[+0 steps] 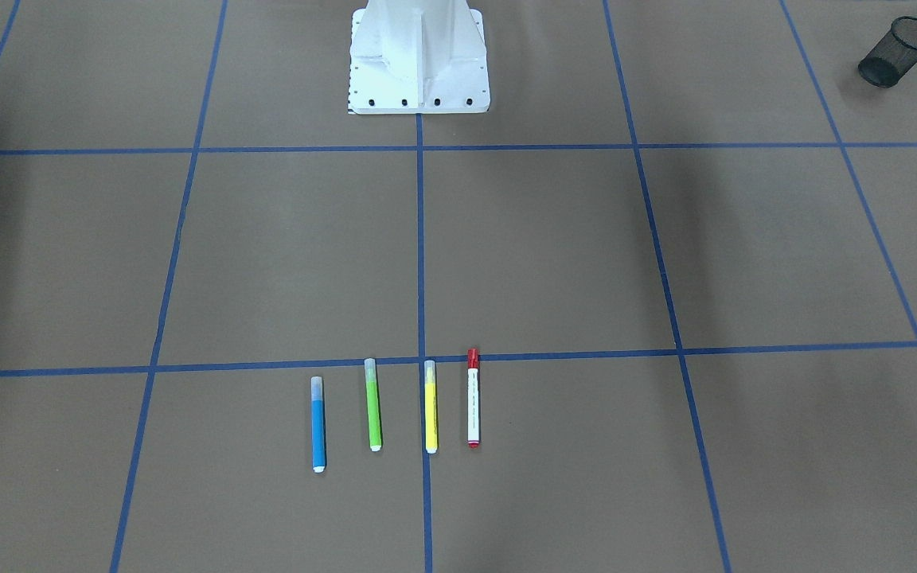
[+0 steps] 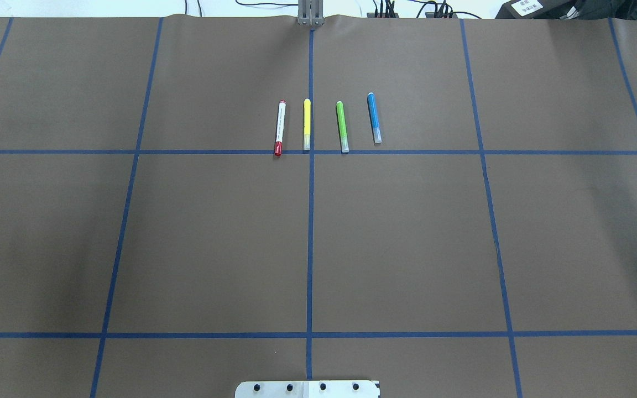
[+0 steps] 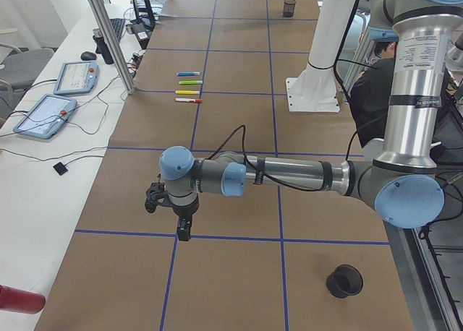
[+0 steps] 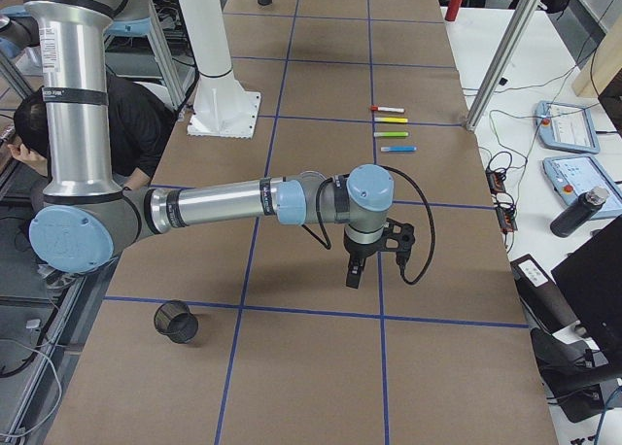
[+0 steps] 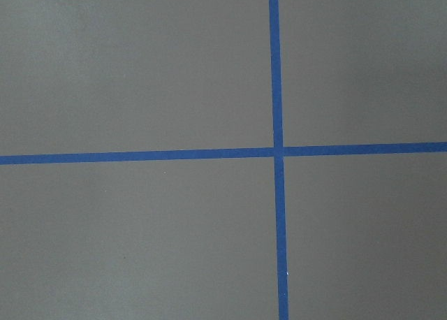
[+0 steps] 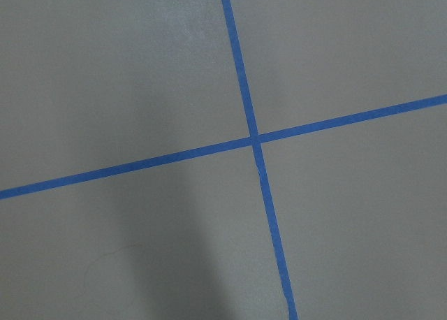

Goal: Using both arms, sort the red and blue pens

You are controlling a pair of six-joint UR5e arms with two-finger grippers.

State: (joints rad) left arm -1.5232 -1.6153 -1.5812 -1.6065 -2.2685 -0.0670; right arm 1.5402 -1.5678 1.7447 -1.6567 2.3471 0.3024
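Note:
The red pen (image 1: 473, 398) (image 2: 280, 128), white-barrelled with a red cap, and the blue pen (image 1: 318, 426) (image 2: 374, 118) lie at the two ends of a row of markers on the brown table. My left gripper (image 3: 184, 230) hangs over a tape crossing far from the row, seen only in the exterior left view. My right gripper (image 4: 353, 275) hangs likewise at the other end, seen only in the exterior right view. Both are wide open. Both wrist views show only brown paper and blue tape.
A green marker (image 1: 373, 406) and a yellow marker (image 1: 431, 407) lie between the two pens. A black mesh cup (image 3: 343, 280) stands near the left arm, another (image 4: 176, 322) near the right arm. A white stand is fixed at the table's edge between the arms. A person (image 3: 376, 85) sits behind it.

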